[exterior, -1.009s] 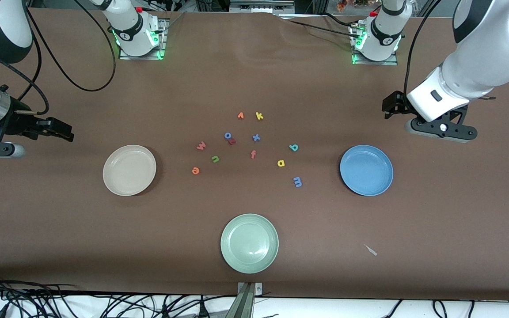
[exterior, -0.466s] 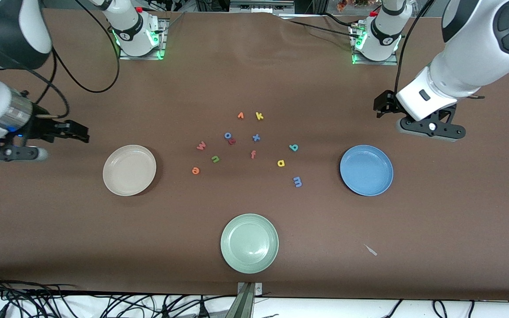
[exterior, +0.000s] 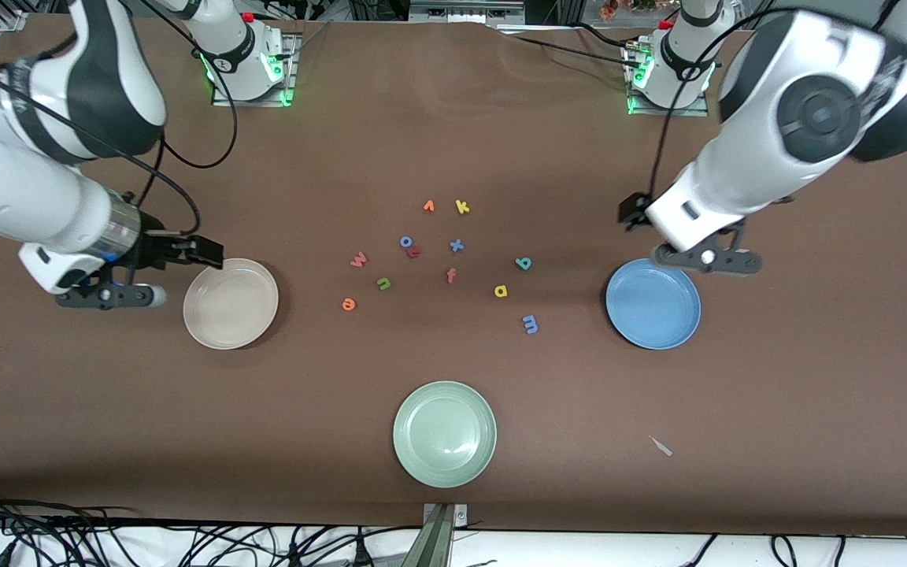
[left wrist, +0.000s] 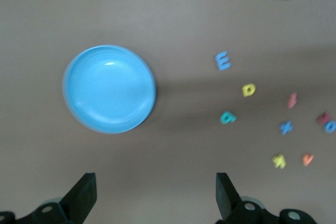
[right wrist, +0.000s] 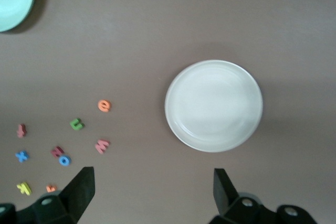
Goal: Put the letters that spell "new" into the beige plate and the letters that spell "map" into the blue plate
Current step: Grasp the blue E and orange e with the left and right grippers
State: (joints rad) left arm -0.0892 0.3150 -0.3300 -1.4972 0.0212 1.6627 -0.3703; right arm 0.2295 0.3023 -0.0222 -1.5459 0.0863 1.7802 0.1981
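nothing sorted yet, by my read. beige plate (exterior: 231,303) and blue plate (exterior: 653,304) both sit bare; all six wanted letters lie loose on the table (exterior: 453,142).

"new" set: pinkish-red w (exterior: 358,259), green n (exterior: 383,283), orange e (exterior: 349,303), strung out at about 3 o'clock from the beige plate in the front view.
"map" set: teal p (exterior: 523,263), yellow a (exterior: 501,290), blue m (exterior: 530,323), at roughly 9 o'clock from the blue plate.
distractors at 12 o'clock of the cluster: yellow k (exterior: 462,207), blue x (exterior: 457,245), blue o (exterior: 406,241), orange-red f (exterior: 451,275). pale green plate (exterior: 444,434) at 6 o'clock, not needed.

right gripper (exterior: 205,252) hovers over the beige plate's rim, fingers spread wide, holding nothing. left gripper (exterior: 631,211) hangs over bare table just beside the blue plate's rim, jaws likewise apart, nothing in them.

materials: letters look like small flat foam cutouts, matte, likely soft and thin, so i expect a low pinch. plates round, shallow, smooth with a slight sheen. tabletop brown, matte.

all six placements remain.
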